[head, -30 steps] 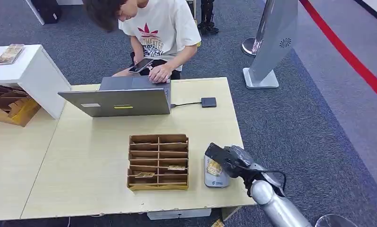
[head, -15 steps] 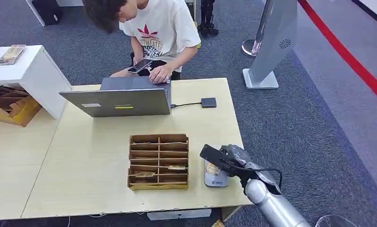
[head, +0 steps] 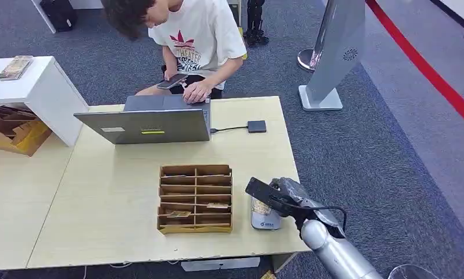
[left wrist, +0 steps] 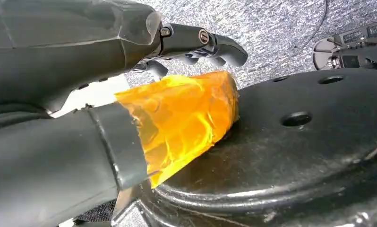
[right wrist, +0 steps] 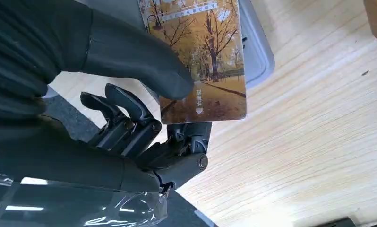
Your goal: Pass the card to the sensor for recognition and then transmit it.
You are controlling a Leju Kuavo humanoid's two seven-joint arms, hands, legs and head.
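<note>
My right hand (head: 278, 195) hovers over the table's near right corner and pinches a card (head: 261, 206) printed with autumn trees. In the right wrist view the thumb (right wrist: 130, 59) presses the card (right wrist: 203, 61) against the darker fingers (right wrist: 130, 123). The card hangs just above the grey sensor pad (head: 267, 220), whose rounded edge (right wrist: 258, 52) shows behind it; I cannot tell if they touch. My left hand (left wrist: 130, 94) hangs beside my body with nothing in it, its thumb wrapped in orange tape (left wrist: 182, 118) and the fingers (left wrist: 201, 42) loosely apart.
A cardboard organiser (head: 195, 199) with a few cards in its slots stands just left of the sensor. Behind it are an open laptop (head: 145, 123) and a cabled dongle (head: 256, 125). A person (head: 189, 40) sits at the table's far side with a phone. The table edge (head: 296, 192) is near my right hand.
My right hand has drifted a little left and away from me with the card, staying over the sensor. In the last half second it has hardly moved.
</note>
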